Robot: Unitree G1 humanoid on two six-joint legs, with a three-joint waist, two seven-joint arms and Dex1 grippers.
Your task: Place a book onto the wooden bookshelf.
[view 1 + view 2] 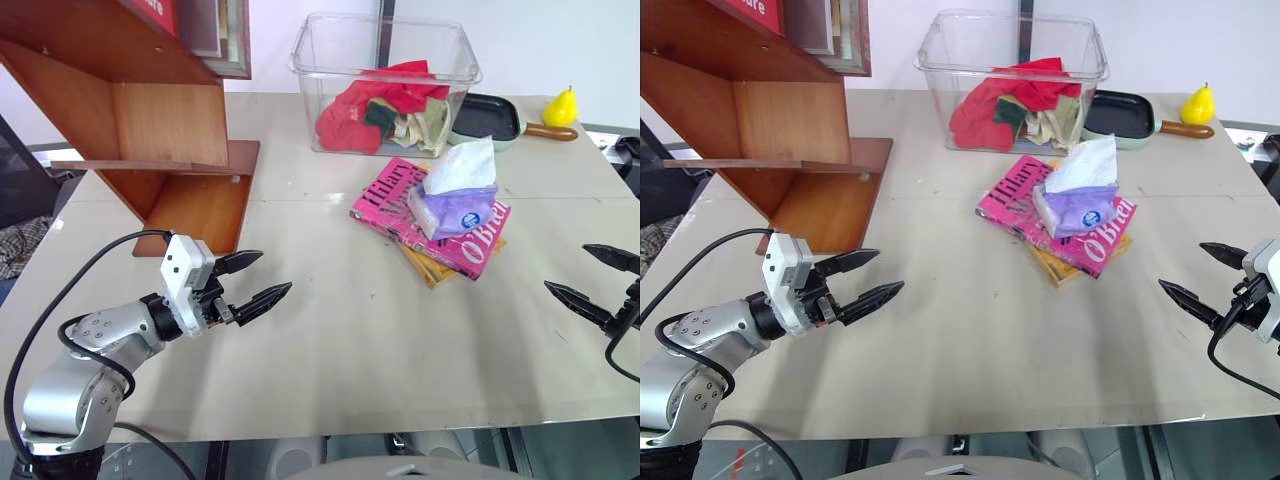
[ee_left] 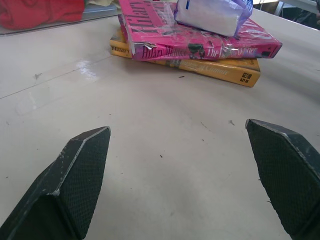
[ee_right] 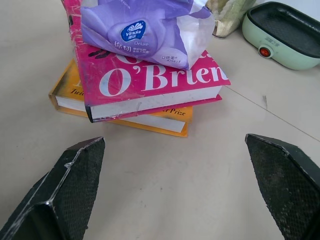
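The pink book (image 1: 385, 203) lies flat at the middle right of the table, on top of a yellow-orange book (image 1: 432, 268). A purple tissue pack (image 1: 455, 200) rests on the pink cover. The wooden bookshelf (image 1: 150, 120) stands at the table's far left corner. My left gripper (image 1: 276, 270) hovers open over the table, in front of the shelf and left of the books, with nothing in it. My right gripper (image 1: 566, 267) is open and bare at the right edge, pointing toward the books. The right wrist view has the pink book's (image 3: 155, 82) page edge facing the open right gripper (image 3: 174, 139).
A clear plastic bin (image 1: 385, 85) of red and green cloths stands behind the books. A green pan (image 1: 490, 118) with a wooden handle and a yellow pear (image 1: 561, 107) sit at the far right. Books lean on the shelf's upper board.
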